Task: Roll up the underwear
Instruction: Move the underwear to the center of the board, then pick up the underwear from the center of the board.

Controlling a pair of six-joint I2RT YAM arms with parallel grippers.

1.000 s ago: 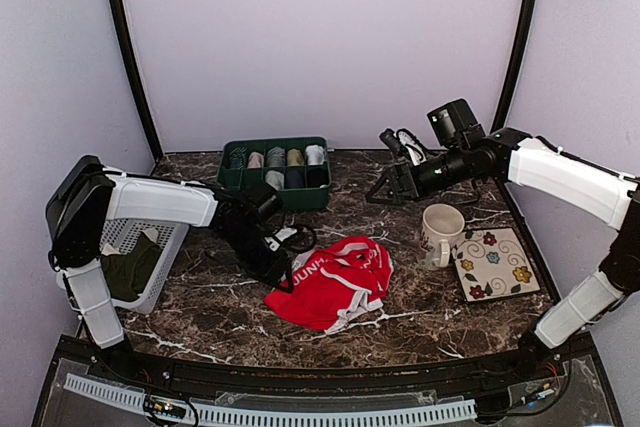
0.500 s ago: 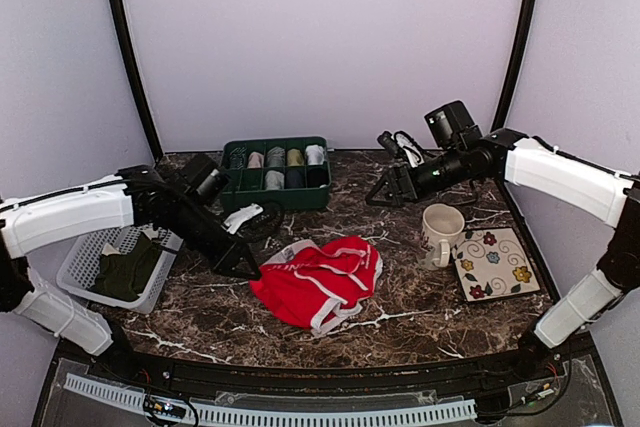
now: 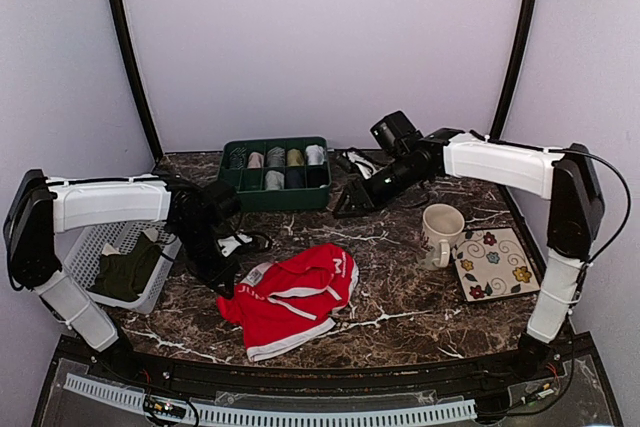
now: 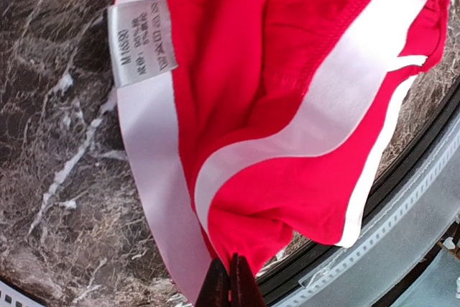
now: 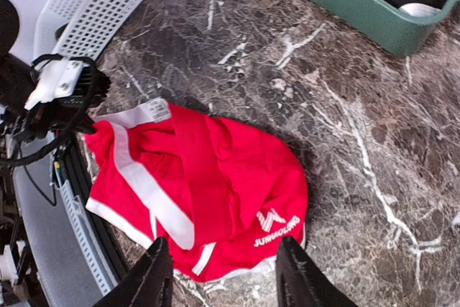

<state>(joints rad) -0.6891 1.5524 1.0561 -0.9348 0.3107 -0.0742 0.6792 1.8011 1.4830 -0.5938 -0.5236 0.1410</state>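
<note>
From above: underwear point(image 3: 295, 292) bunched on the worktop point(image 3: 410, 297) near the front edge, left jaws at its waistband corner. Left wrist: clamped shut on a thin pinch of trim, could slip on a tug. Right wrist: right jaws parted, empty, hovering above. Risks a lumpy roll if rolled while bunched.

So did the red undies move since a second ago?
Yes. The underwear slid left and a little toward the near edge, farther from the mug, pinched by the left gripper.
</note>
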